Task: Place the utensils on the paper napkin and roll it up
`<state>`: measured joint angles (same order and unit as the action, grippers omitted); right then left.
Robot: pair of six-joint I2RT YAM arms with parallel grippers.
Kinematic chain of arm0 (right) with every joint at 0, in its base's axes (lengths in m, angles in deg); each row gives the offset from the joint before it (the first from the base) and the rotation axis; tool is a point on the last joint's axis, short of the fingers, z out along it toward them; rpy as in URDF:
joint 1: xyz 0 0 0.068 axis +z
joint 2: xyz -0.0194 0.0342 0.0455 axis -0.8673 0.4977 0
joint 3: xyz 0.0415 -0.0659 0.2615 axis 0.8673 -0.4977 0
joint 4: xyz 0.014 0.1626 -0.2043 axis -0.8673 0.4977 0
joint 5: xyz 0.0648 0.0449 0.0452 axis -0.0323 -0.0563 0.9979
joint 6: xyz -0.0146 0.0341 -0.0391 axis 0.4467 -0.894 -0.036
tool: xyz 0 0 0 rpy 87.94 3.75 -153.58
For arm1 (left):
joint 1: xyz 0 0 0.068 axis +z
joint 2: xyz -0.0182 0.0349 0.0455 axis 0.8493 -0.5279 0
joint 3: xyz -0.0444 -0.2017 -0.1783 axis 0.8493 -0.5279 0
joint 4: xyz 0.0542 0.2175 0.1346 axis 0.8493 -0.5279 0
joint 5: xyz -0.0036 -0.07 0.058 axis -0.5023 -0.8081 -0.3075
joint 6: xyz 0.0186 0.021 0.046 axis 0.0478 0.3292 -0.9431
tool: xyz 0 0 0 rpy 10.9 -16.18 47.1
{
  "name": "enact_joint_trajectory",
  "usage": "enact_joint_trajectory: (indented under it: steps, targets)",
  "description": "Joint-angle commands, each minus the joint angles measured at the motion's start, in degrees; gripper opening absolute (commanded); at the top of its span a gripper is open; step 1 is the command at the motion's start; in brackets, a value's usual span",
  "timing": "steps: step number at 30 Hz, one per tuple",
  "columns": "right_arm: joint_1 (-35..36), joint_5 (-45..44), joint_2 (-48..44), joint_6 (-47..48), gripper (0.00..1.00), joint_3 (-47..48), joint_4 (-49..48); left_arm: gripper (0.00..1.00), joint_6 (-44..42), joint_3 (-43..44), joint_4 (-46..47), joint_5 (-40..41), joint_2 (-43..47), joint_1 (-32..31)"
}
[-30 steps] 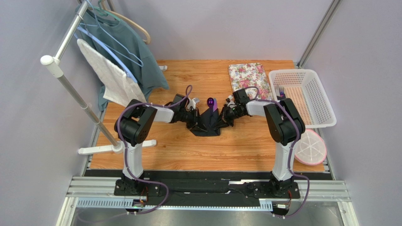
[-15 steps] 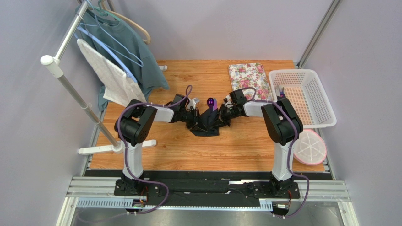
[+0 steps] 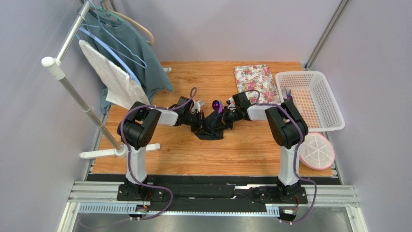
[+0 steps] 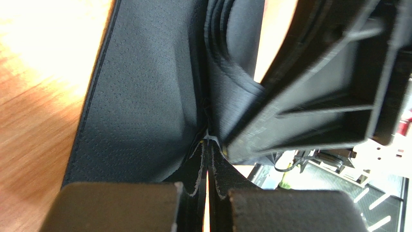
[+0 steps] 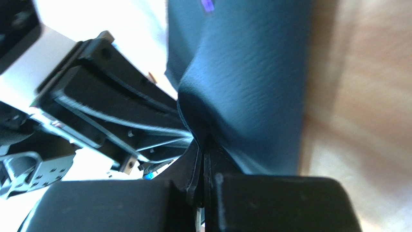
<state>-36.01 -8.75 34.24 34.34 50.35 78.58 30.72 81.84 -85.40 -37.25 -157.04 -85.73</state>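
The black paper napkin [image 3: 211,127] lies bunched at the table's middle, pulled up between both arms. My left gripper [image 3: 200,122] is shut on its left edge, the fold pinched at the tips [image 4: 209,141]. My right gripper [image 3: 226,120] is shut on its right edge [image 5: 205,141]. The napkin [image 4: 145,96] fills the left wrist view, and the napkin [image 5: 251,72] hangs draped in the right wrist view. A purple spoon's bowl [image 3: 215,104] sticks out past the napkin's far side; the rest of that utensil is hidden. Another purple utensil [image 3: 288,91] stands in the basket.
A floral mat [image 3: 256,79] lies at the back right, next to a white basket [image 3: 316,104]. A pink-rimmed round dish [image 3: 316,151] sits at the right edge. A clothes rack [image 3: 72,82] with a teal shirt and a white towel stands at the left.
My right gripper has moved left toward the left one, and the napkin between them has bunched narrower. The left arm has stayed in place.
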Motion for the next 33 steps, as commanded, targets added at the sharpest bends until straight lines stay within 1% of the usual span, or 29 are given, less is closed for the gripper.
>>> enact_joint_trajectory:
  steps: [1, 2, 4, 5, 6, 7, 8, 9, 13, 14, 15, 17, 20, 22, 25, 26, 29, 33]
  targets:
    - [0.4, -0.7, 2.2, 1.4, 0.04, 0.6, -0.4, 0.00, -1.7, 1.1, 0.3, 0.4, 0.3, 0.3]
    - [0.4, -0.7, 2.4, 1.5, 0.11, 0.6, -0.4, 0.00, -1.5, 0.5, 0.8, 0.2, 0.7, 0.3]
    - [0.3, -0.7, 3.0, 1.7, 0.17, 0.5, -0.2, 0.02, -1.4, -0.4, 2.8, -0.7, 3.0, 0.5]
    - [0.3, -0.7, 3.2, 1.9, 0.23, 0.6, -0.2, 0.04, -1.2, -1.3, 3.4, -1.1, 3.9, 0.7]
    - [0.3, -0.7, 3.3, 2.1, 0.26, 0.6, 0.0, 0.08, -0.9, -1.9, 4.9, -1.8, 4.9, 1.3]
    - [0.3, -0.7, 3.3, 2.4, 0.31, 0.7, 0.2, 0.09, -0.9, -2.5, 5.3, -2.2, 6.8, 1.8]
    - [0.3, -0.9, 3.4, 2.7, 0.41, 0.8, 0.3, 0.10, -1.0, -3.6, 5.5, -2.4, 7.9, 2.1]
    - [0.3, -1.0, 3.4, 2.8, 0.45, 0.9, 0.6, 0.14, -1.5, -4.1, 5.7, -2.8, 9.1, 2.9]
    - [0.4, -1.0, 3.4, 2.9, 0.57, 1.0, 0.6, 0.18, -3.4, -6.0, 3.8, -2.8, 15.6, 4.7]
    - [0.3, -1.1, 3.4, 2.9, 0.65, 1.0, 0.6, 0.20, -3.8, -6.2, 3.2, -2.7, 16.4, 5.2]
    - [0.4, -1.2, 3.4, 2.9, 0.69, 0.9, 0.6, 0.24, -4.5, -6.2, 1.9, -2.3, 17.2, 6.0]
    - [0.5, -1.1, 3.5, 2.5, 0.77, 0.9, 0.6, 0.27, -4.5, -6.2, 1.3, -2.2, 18.6, 6.6]
    - [0.6, -1.0, 3.6, 2.2, 0.79, 0.9, 0.3, 0.29, -3.3, -6.1, 1.7, -2.0, 19.0, 7.8]
    - [0.6, -1.2, 3.7, 1.9, 0.76, 0.8, 0.2, 0.29, -3.1, -5.5, 1.9, -1.5, 18.3, 8.3]
    - [0.6, -1.6, 3.7, 1.7, 0.72, 0.7, 0.3, 0.27, -5.3, -2.0, -1.5, 0.1, 16.3, 8.3]
    - [0.6, -1.8, 3.8, 1.6, 0.63, 0.7, 0.3, 0.24, -5.6, -0.7, -2.2, 0.2, 15.9, 8.3]
    - [0.6, -2.2, 4.2, 1.3, 0.51, 0.7, 0.5, 0.21, -6.1, 0.3, -2.5, 0.5, 14.5, 8.0]
    - [0.7, -2.4, 4.6, 1.1, 0.41, 0.9, 0.8, 0.18, -6.6, 1.8, -3.8, 1.0, 12.8, 6.8]
